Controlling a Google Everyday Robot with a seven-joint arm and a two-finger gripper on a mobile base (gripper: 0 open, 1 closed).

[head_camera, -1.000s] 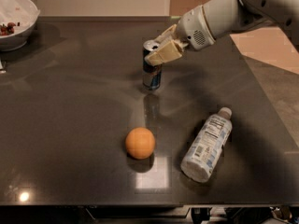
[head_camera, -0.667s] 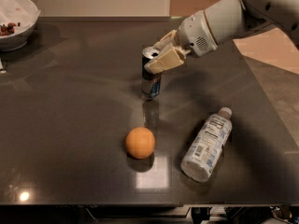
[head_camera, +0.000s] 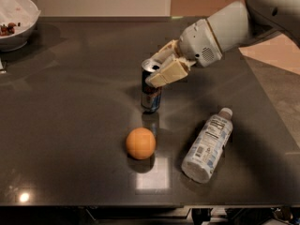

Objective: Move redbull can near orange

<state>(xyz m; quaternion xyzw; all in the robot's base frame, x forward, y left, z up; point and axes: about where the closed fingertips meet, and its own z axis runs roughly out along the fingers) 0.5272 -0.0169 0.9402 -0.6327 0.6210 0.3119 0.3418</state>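
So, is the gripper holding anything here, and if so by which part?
Yes: the gripper holds the can by its top end, a finger on each side near the rim. The can stands upright.

There is one table (head_camera: 70, 107), and on it I count four things. One can (head_camera: 151, 96), one orange (head_camera: 140, 143), one plastic bottle (head_camera: 207, 146) and one white bowl (head_camera: 18, 39). There is one robot arm (head_camera: 225, 29) with one gripper (head_camera: 153, 72), which is at the top of the can, its two fingers closed around it.
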